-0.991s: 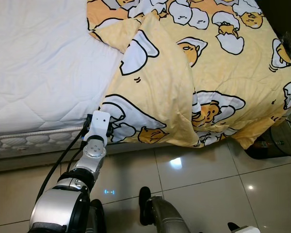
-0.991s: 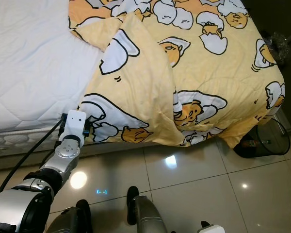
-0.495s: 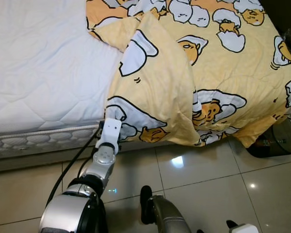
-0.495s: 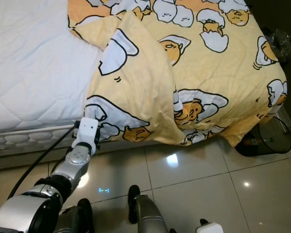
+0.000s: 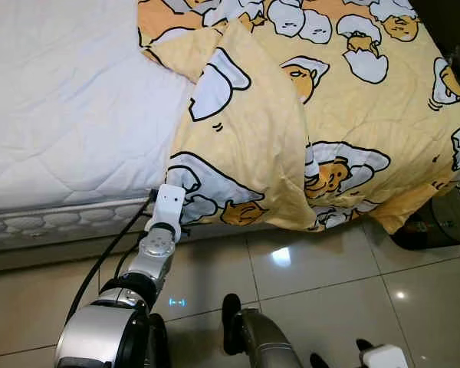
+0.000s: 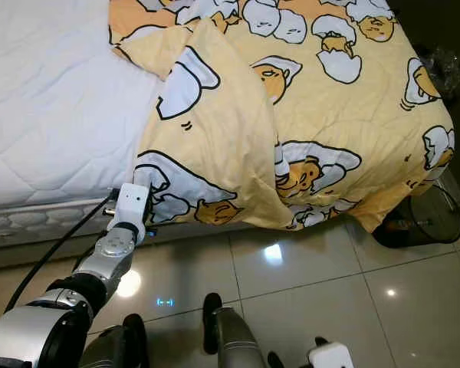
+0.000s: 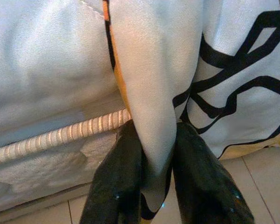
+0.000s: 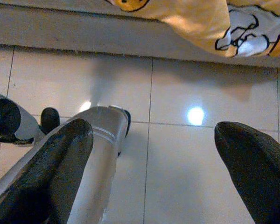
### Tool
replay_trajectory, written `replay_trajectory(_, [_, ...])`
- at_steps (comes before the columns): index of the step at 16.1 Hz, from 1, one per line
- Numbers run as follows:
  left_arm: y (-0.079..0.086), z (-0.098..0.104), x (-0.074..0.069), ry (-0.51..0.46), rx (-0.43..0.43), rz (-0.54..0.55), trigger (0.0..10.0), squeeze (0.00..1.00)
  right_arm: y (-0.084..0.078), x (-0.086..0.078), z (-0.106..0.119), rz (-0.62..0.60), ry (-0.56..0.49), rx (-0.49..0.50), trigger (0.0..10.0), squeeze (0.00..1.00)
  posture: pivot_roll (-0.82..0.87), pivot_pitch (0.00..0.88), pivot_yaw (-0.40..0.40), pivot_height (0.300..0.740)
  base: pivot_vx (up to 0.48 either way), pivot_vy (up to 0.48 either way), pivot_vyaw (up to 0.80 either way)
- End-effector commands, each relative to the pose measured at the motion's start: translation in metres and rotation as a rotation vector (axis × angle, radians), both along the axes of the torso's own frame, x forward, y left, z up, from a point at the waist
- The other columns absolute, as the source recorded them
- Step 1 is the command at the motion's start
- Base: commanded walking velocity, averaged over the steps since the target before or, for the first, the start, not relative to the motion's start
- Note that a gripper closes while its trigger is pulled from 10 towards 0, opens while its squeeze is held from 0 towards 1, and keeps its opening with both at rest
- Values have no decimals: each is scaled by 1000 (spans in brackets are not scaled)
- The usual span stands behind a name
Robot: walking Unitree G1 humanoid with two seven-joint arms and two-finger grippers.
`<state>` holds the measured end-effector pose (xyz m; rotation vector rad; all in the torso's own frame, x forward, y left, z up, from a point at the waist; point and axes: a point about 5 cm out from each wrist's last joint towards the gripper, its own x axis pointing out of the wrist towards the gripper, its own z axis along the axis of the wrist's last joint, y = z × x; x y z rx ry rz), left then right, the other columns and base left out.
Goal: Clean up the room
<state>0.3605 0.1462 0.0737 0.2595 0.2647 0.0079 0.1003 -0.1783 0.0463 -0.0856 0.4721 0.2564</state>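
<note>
While my left claw (image 7: 154,186) pinches the hanging corner of the yellow cartoon-print blanket (image 5: 307,115), the bare white quilted mattress (image 5: 61,100) lies to its left, so I judge the pull goes that way. My right claw (image 8: 154,154) hangs wide open, holding nothing.

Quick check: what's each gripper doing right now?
Left gripper: shut on the hanging edge of the yellow cartoon blanket, beside the mattress.
Right gripper: open, holding nothing, above the floor tiles.
</note>
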Motion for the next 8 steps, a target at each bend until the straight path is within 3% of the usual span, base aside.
replay_trajectory(1, [-5,-12,-7,51,-7,-21,0,0,-7,-9,-5,-25,43,-24,10000,0,-262,385,-161,710,0,0,0])
replay_trajectory(5, [-5,-11,-7,48,42,-56,0,0,-9,-7,-4,-26,36,-28,10000,0,-260,375,-159,710,0,0,0])
replay_trajectory(7, [1,-10,-7,26,63,-66,0,0,-12,8,2,-70,-25,2,10000,0,-223,335,-133,710,0,0,0])
replay_trajectory(8, [5,-7,-6,16,51,-73,0,0,-17,24,2,-97,-62,13,10000,0,-215,312,-111,710,0,0,0])
